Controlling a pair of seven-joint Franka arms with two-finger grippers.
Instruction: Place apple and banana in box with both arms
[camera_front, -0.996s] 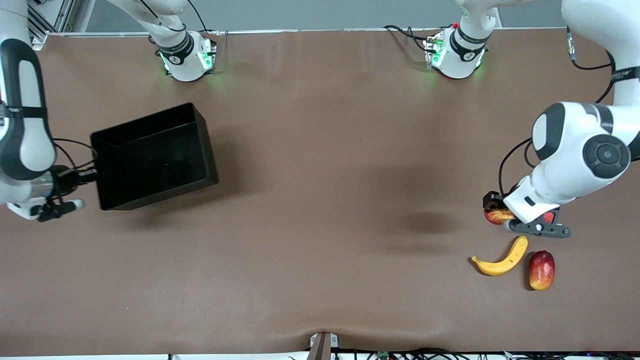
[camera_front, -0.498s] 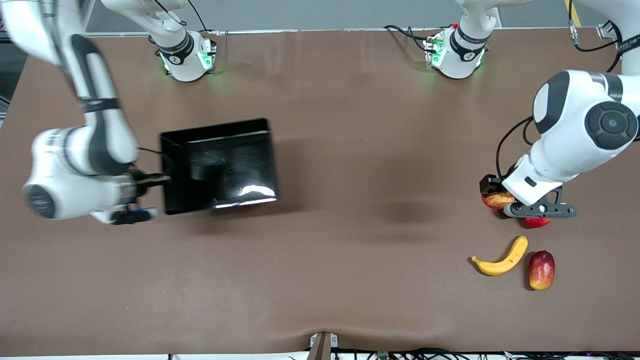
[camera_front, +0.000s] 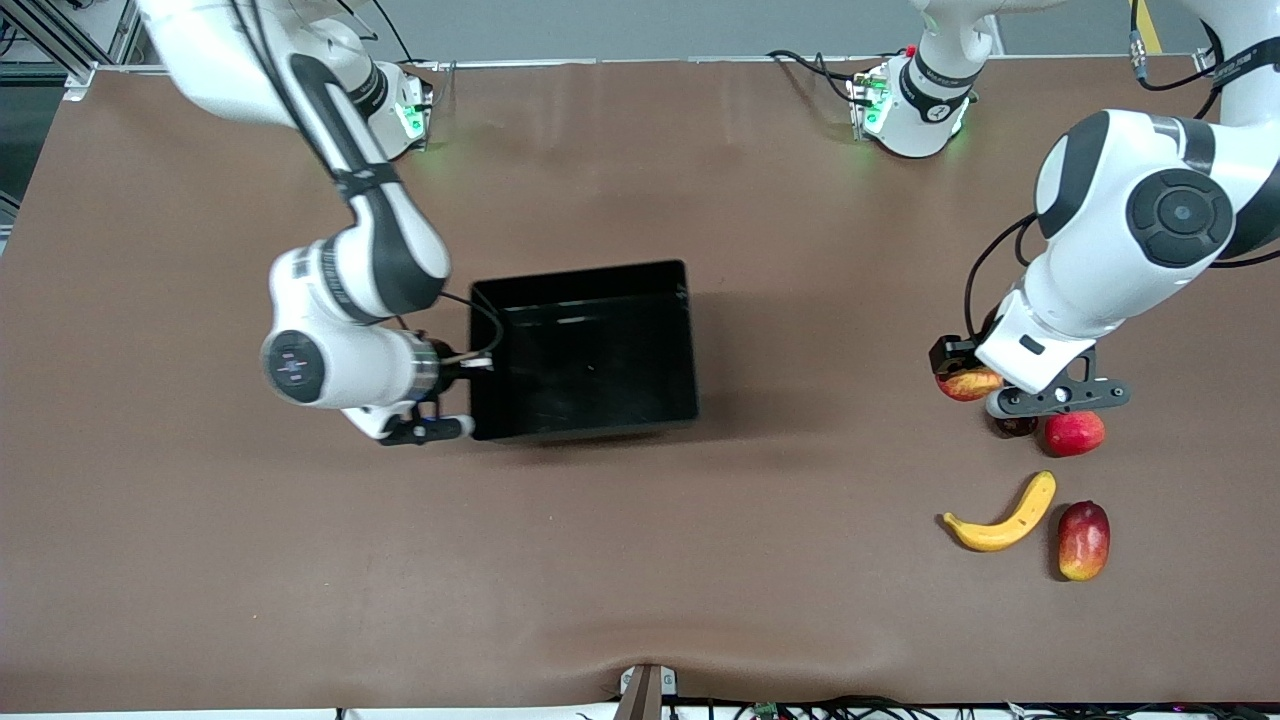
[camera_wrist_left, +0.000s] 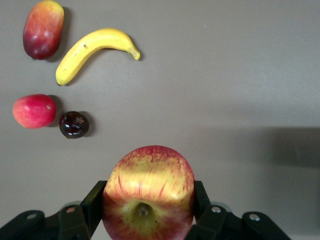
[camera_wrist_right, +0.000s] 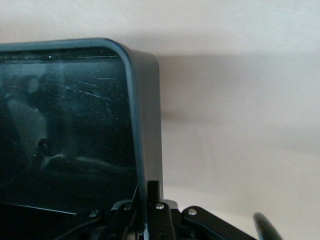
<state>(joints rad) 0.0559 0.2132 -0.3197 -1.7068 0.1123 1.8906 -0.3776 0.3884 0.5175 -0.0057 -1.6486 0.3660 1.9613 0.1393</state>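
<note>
My left gripper (camera_front: 972, 384) is shut on the apple (camera_front: 962, 383), red streaked with yellow, and holds it above the table at the left arm's end. In the left wrist view the apple (camera_wrist_left: 148, 185) fills the space between the fingers (camera_wrist_left: 93, 202). The yellow banana (camera_front: 1003, 519) lies on the table nearer the front camera; it also shows in the left wrist view (camera_wrist_left: 95, 49). My right gripper (camera_front: 468, 366) is shut on the end wall of the black box (camera_front: 585, 350), which is at the middle of the table and empty. The right wrist view shows that wall (camera_wrist_right: 148, 130) between the jaws.
A red-and-yellow oval fruit (camera_front: 1083, 540) lies beside the banana. A pinkish-red round fruit (camera_front: 1075, 432) and a small dark fruit (camera_front: 1014, 426) lie just under the left gripper. The left arm's elbow (camera_front: 1150, 215) hangs over that end of the table.
The right arm has carried the box from its end of the table to the middle. The left gripper has risen with the apple, uncovering the pinkish-red and dark fruits.
</note>
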